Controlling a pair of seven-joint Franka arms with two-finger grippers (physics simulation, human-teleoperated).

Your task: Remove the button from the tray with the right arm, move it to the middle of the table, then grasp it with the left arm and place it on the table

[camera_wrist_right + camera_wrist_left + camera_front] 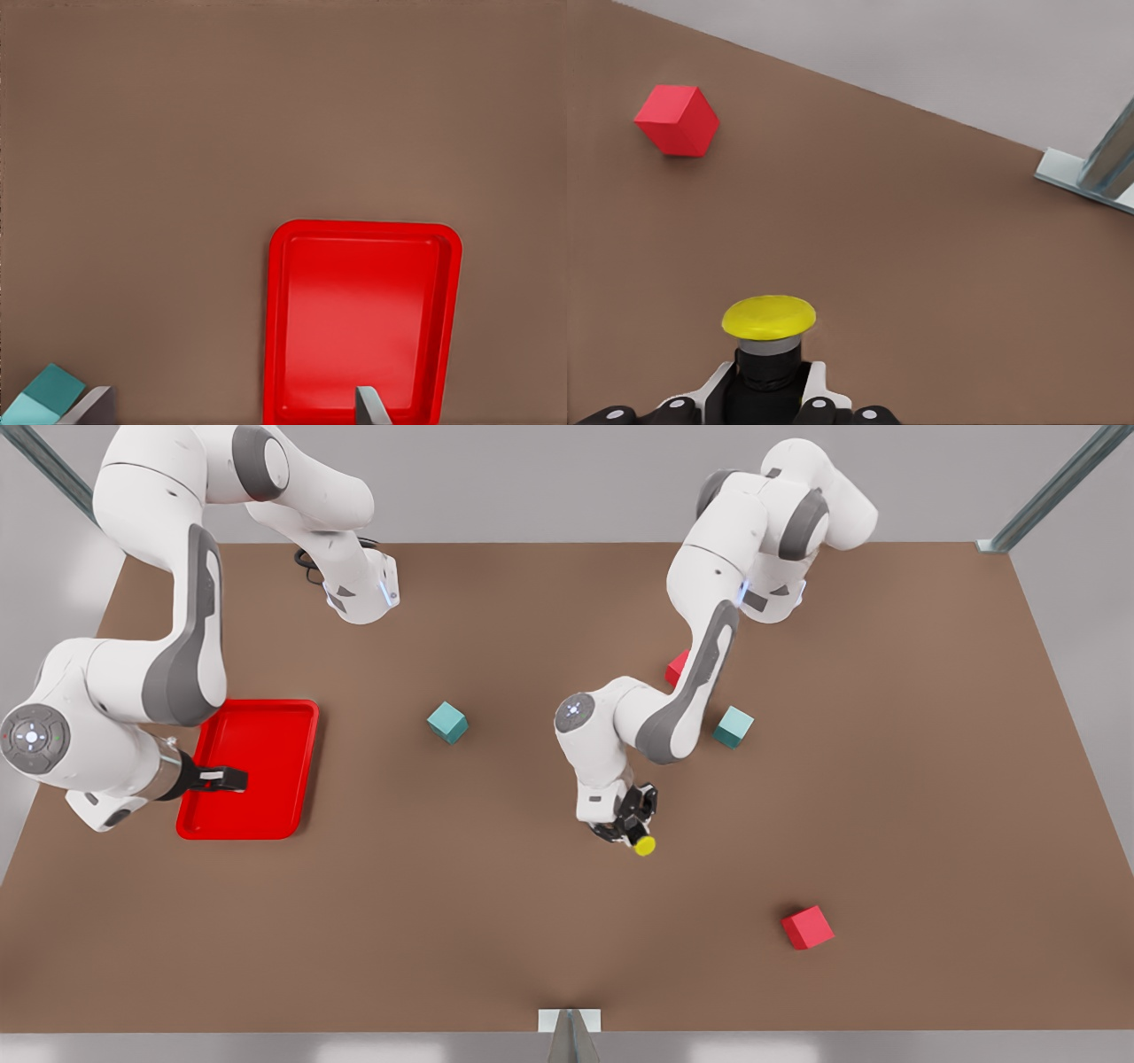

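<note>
— The brown table (496, 921) lay wide, with the red tray (266, 731) bare at the front view's left. How far along was it?

— Nearly done, I judged. The button (645, 845) was already mid-table, clamped by its dark base in the left gripper (634, 820) — only the setting down remained.

— And the right gripper (221, 779)?

— Over the tray, fingers spread, holding nothing — that arm waited.
</note>
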